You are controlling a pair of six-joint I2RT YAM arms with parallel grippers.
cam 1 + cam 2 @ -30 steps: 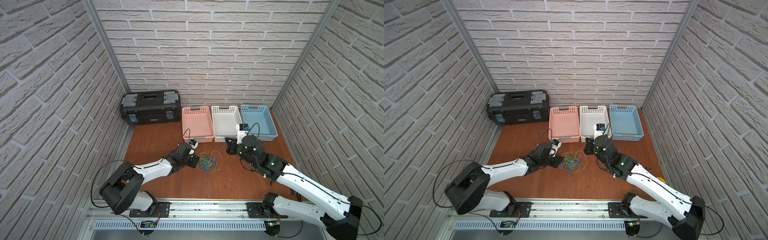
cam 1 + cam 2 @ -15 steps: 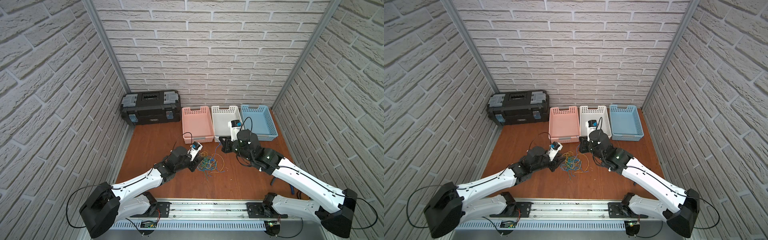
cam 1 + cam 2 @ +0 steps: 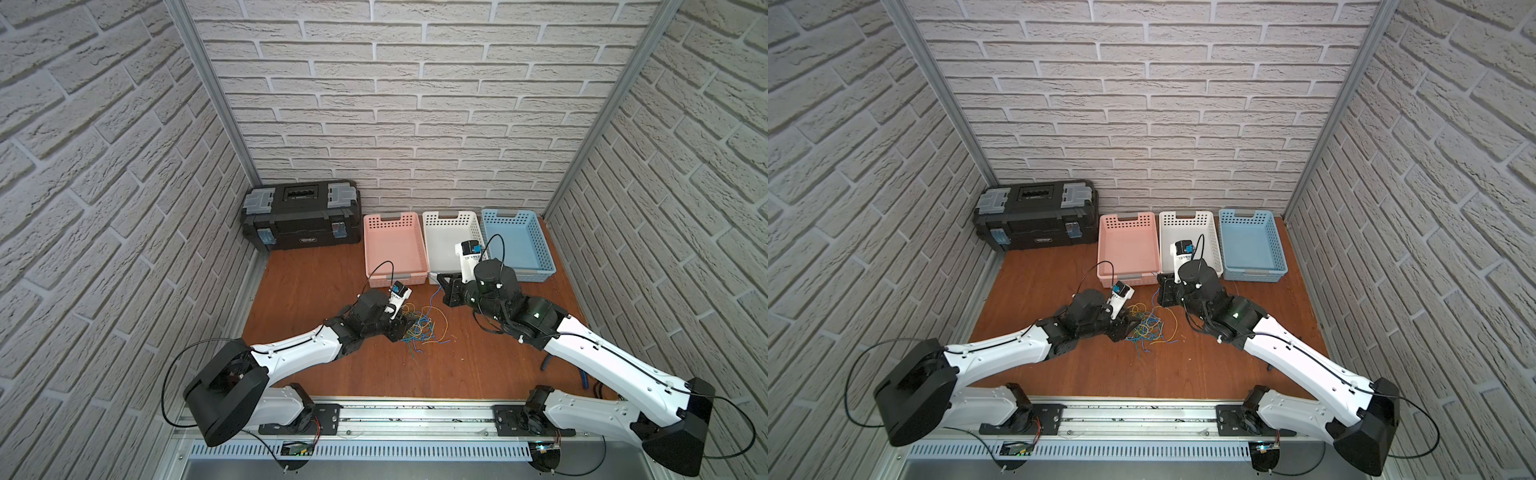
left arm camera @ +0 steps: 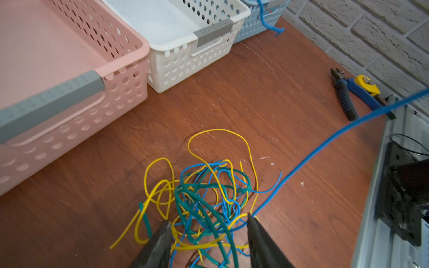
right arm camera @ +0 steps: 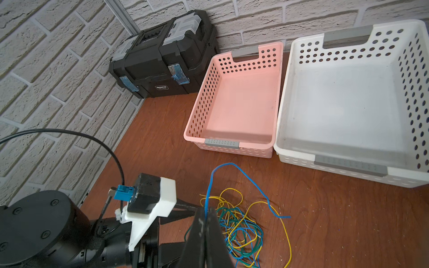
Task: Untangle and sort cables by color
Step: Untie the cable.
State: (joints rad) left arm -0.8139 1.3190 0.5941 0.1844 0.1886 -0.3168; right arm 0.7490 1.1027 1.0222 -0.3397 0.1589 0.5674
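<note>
- Holding entry, right gripper (image 5: 205,210): my jaws are pinched tight on one thin blue cable (image 5: 232,166), which arches up off the tips and drops back towards the heap.
- Left gripper (image 4: 209,222): jaws standing apart, straddling the near edge of the heap; I see nothing clamped between them.
- Tangle of thin yellow, blue and dark green cables (image 4: 204,197): lies on the reddish wooden tabletop (image 4: 290,104), between my two grippers and just in front of the baskets.
- Pink perforated plastic basket (image 5: 204,97), white perforated plastic basket (image 5: 285,104) and pale blue perforated plastic basket (image 3: 515,245): side by side along the back wall, with no cable seen in any.
- Step in hand, as I judge it: drawing the blue strand free of the knot.
- Method: pin the heap with the left jaws, then pull slowly with the right, up and away. Follow the strand's own curve and ease off if green or yellow loops lift with it.
- Writing: the black plastic toolbox with grey latches (image 5: 162,60) carries a small white-lettered plate on its front, too small for me to read. I see no other legible marking.
</note>
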